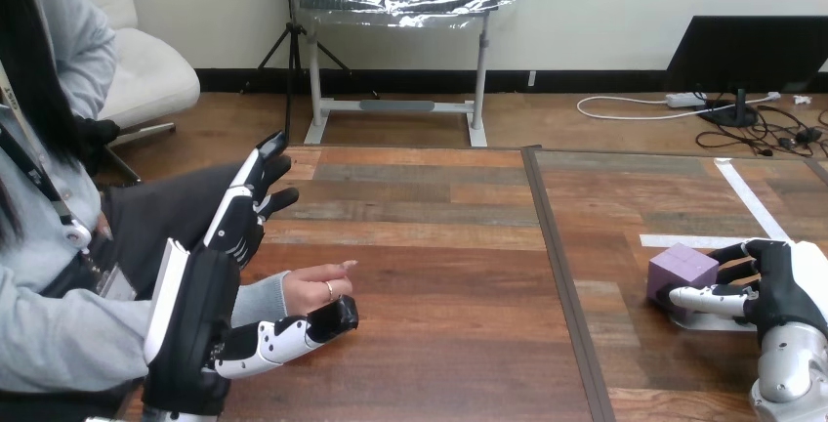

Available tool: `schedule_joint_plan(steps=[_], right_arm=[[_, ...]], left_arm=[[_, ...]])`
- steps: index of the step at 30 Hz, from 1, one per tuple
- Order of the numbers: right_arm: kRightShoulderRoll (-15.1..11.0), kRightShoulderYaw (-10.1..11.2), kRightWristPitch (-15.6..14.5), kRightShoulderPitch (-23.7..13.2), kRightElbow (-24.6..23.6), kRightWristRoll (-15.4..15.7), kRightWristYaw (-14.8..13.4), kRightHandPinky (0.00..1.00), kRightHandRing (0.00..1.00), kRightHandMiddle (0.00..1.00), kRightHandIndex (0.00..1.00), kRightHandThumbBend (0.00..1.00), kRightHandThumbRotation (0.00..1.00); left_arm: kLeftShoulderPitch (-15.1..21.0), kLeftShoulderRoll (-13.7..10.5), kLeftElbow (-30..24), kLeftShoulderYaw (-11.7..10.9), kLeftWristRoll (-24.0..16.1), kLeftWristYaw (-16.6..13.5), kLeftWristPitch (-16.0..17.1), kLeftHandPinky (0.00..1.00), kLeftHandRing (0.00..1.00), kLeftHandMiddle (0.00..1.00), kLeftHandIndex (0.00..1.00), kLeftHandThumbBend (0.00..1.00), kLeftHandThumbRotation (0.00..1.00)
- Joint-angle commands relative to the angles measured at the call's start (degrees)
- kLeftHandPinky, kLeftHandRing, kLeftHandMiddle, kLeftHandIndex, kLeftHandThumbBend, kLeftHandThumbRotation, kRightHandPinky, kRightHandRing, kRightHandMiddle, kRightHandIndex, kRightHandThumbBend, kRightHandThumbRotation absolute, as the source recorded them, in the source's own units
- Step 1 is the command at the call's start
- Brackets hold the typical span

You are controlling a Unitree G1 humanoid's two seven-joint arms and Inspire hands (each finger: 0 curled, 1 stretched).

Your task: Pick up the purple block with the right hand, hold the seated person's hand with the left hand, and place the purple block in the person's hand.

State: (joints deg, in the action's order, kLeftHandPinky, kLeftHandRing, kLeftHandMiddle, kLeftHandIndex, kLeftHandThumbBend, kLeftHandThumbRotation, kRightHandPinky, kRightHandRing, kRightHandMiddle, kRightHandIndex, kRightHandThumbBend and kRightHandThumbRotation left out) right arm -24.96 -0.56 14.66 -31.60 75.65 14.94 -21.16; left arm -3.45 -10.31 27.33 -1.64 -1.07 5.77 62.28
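Wooden counter (449, 344), plank-patterned, split by a dark seam (561, 275); your two hands work on opposite sides of it. Item one: purple block (682, 268), roughly cubic, so you have no long axis to line up. It lies just off the inner side of your right hand (776, 290), resting on the counter beside strips of white tape (683, 240). Right hand: curled round the block, thumb laid along its near face and fingers hooked against its far side; how firm the pinch is you cannot read from here. Item two: person's hand (312, 293), lying low over the counter with its fingers pointing toward the seam and the block beyond. Left hand (232, 232): spread wide, fingers (256, 173) straight and raised on the far side of the person's hand, thumb stretched along its near side, touching or very nearly; nothing is wrapped round it, so count the hold as not yet made. Governing relation: the block sits well apart from the person's hand, straight across the seam toward your right. Your right hand is by far the nearer to the block, your left the nearer to the person. Judged next: lift the block, carry it leftward, and close the left hand first.
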Motion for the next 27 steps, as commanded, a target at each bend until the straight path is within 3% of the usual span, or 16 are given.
schedule_joint_plan(steps=[1, 27], right_arm=[[1.0, 0.6, 1.0, -3.4, -0.7, -0.7, 0.5, 0.35, 0.43, 0.52, 0.52, 0.83, 0.0], [2.0, 1.5, 2.5, -4.1, -1.5, -1.8, 0.8, 0.35, 0.42, 0.51, 0.53, 0.81, 0.0]], left_arm=[[2.2, 0.4, -2.6, -1.0, -1.3, -1.0, -0.1, 0.85, 0.93, 0.95, 0.92, 1.0, 0.55], [2.7, 0.4, -1.2, -0.9, -1.5, -1.5, -0.7, 0.85, 0.94, 0.96, 0.93, 1.0, 0.54]])
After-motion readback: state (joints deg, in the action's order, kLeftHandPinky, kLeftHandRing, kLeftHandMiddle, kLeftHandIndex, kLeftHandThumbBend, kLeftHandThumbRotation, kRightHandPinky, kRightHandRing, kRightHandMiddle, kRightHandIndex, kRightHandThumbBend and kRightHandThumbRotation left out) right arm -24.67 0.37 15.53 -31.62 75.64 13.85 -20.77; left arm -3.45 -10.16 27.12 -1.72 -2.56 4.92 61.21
